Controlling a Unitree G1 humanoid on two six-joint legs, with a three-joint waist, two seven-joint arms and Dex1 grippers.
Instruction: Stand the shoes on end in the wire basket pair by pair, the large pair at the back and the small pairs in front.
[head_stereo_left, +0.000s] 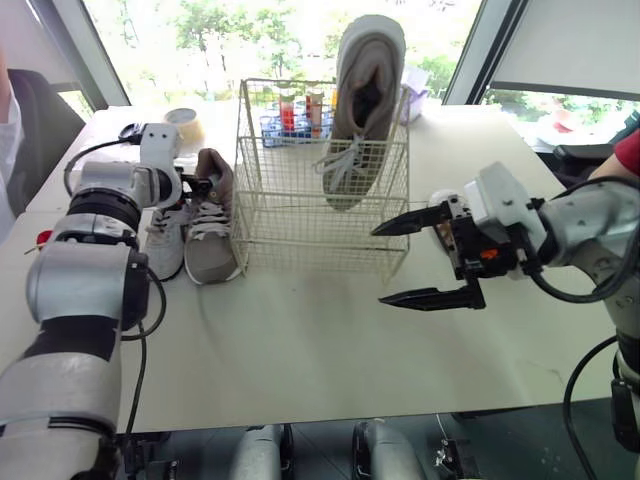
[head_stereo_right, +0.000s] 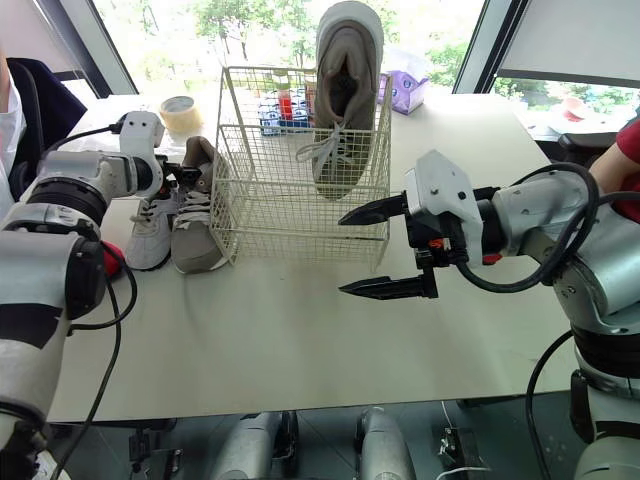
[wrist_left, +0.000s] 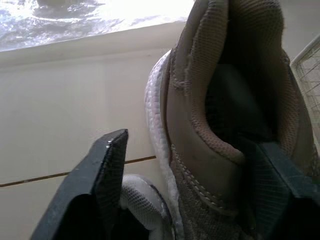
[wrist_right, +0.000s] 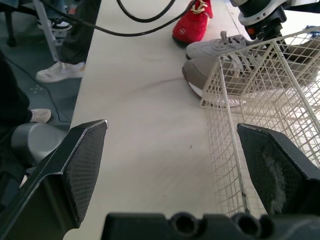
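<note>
My left gripper, jaws apart astride the heel of a large taupe mesh sneaker on the white table, just left of the cream wire basket; my right gripper, jaws wide and empty, near its front; large grey sneaker on end inside

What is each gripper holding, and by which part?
Nothing is held yet. The left gripper, fingers open, straddles the heel collar of the taupe mesh sneaker; the right gripper is open and empty.
</note>
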